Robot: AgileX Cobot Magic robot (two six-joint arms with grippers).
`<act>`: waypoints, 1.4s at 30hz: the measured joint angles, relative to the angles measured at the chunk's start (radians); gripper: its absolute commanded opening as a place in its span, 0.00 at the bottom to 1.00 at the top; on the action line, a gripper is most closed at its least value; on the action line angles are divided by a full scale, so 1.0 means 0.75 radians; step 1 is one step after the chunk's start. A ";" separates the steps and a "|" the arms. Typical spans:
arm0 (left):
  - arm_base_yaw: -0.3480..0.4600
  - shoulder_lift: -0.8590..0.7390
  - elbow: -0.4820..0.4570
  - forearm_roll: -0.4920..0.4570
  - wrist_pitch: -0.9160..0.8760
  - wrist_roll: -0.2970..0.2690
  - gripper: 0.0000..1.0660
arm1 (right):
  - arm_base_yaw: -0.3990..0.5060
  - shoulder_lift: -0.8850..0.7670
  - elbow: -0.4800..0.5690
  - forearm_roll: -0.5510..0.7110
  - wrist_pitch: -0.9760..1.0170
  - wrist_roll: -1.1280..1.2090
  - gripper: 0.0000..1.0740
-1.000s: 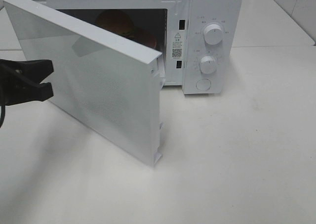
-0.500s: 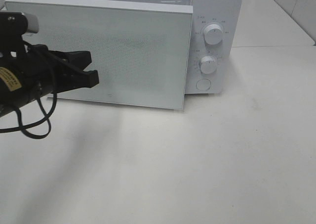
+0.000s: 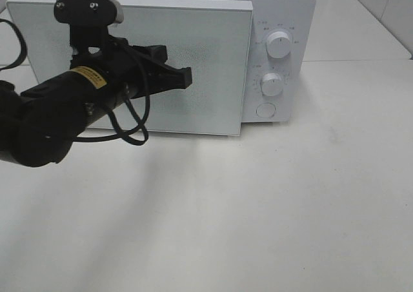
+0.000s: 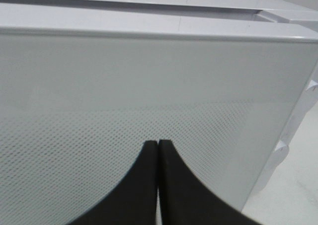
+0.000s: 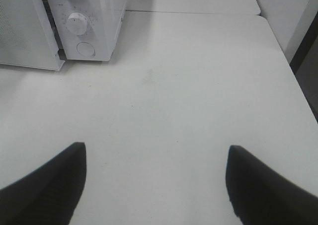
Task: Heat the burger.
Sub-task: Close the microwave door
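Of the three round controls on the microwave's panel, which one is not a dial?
The round button at the bottom, which lies flat. The upper dial and the middle dial above it both stick out as knobs.

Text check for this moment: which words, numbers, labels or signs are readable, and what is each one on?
Nothing can be read with certainty.
Markings around the upper knob of the microwave: too small to read.
Markings around the lower knob: too small to read.
Dark print on the yellow label on the left arm: blurred, unreadable.
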 measured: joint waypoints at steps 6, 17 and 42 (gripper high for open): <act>-0.028 0.097 -0.125 -0.027 0.000 0.007 0.00 | 0.000 0.000 0.000 0.000 0.000 0.000 0.70; -0.044 0.225 -0.313 -0.021 0.071 0.012 0.00 | 0.000 0.000 0.000 0.000 0.000 0.000 0.70; -0.027 0.283 -0.491 -0.044 0.321 0.105 0.00 | 0.000 0.000 0.000 0.000 0.000 0.000 0.70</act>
